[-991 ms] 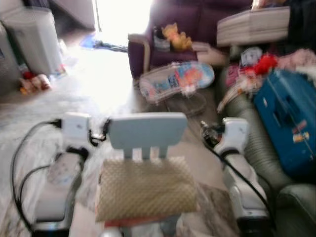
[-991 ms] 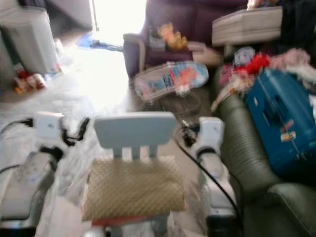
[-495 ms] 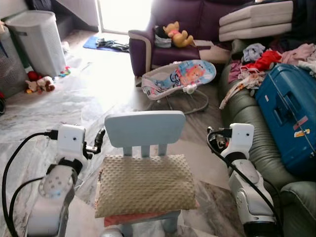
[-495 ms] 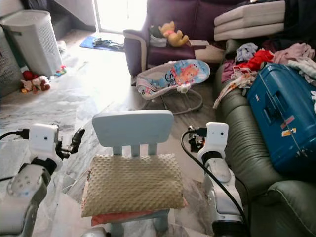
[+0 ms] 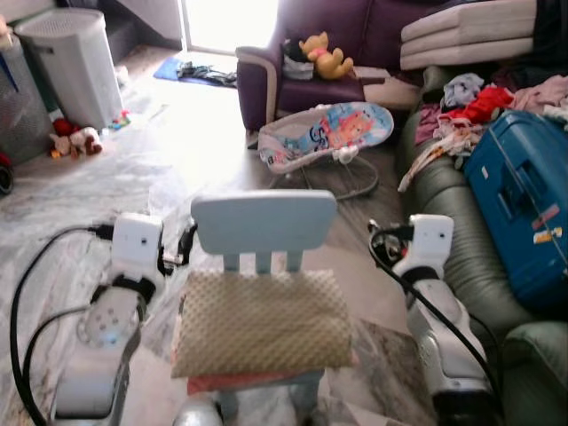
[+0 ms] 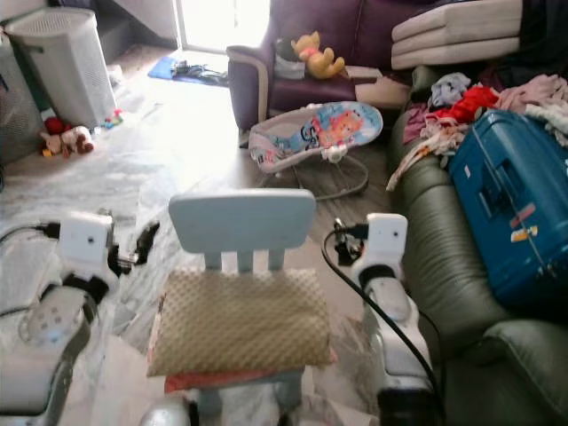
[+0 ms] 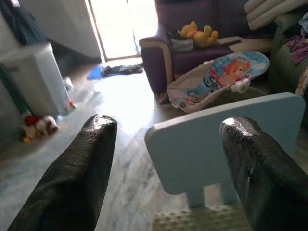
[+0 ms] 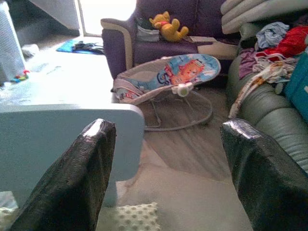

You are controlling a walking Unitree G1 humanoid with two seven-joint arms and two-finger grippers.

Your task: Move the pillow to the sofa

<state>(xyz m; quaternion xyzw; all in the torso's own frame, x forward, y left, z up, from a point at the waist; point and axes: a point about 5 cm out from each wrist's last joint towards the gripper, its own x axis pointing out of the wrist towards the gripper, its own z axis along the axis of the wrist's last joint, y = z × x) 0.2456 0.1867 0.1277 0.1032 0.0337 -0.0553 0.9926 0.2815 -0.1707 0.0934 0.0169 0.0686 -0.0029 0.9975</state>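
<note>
Room: cluttered lounge, green sofa [image 5: 461, 222] right, heaped with clothes.
Pillow [image 5: 262, 321]: flat on blue chair [image 5: 264, 224], untouched.
Left gripper [image 7: 163, 159]: spread wide, flanking pillow.
Right gripper [image 8: 166, 159]: wide too, ready for two-sided lift.

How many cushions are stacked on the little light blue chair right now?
2: a beige dotted pillow on top, and a thin pink cushion under it, edge peeking out on the light blue chair. More could be hidden beneath.
</note>
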